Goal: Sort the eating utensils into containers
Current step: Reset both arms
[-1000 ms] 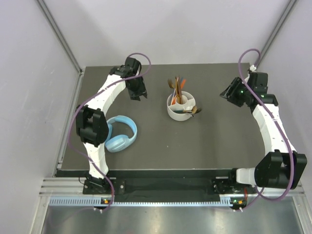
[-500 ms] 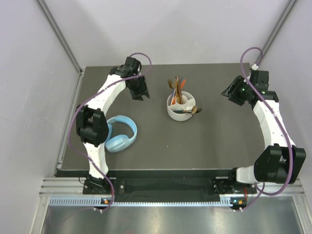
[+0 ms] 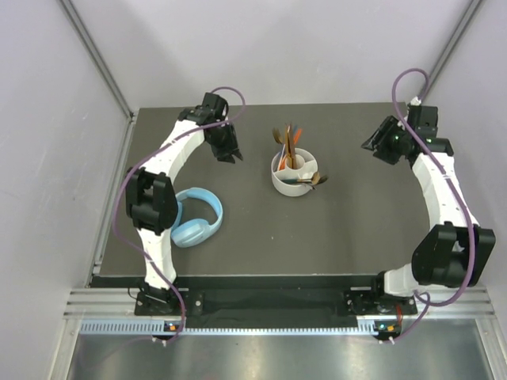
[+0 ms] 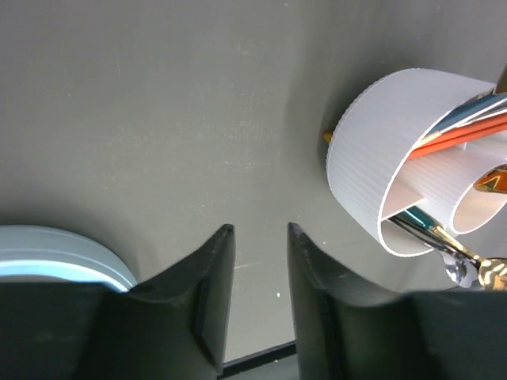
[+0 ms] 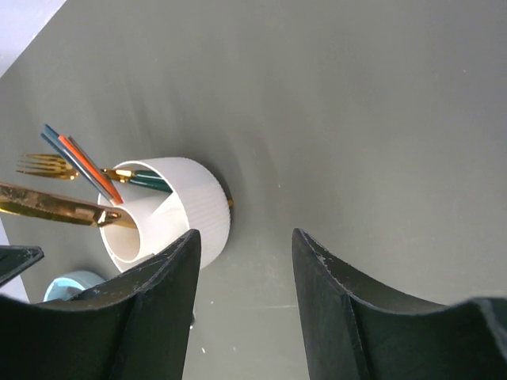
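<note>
Confirm that all visible utensils (image 3: 290, 144) stand in the white holder (image 3: 287, 185) at frame centre; none shows loose on the table (image 3: 348, 229). Left claw (image 3: 230, 157) and right claw (image 3: 368, 148) hang open, empty. Sorting appears complete.

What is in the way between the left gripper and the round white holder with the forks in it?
Nothing I can see. Only bare dark table lies between the left gripper and the round white holder.
</note>
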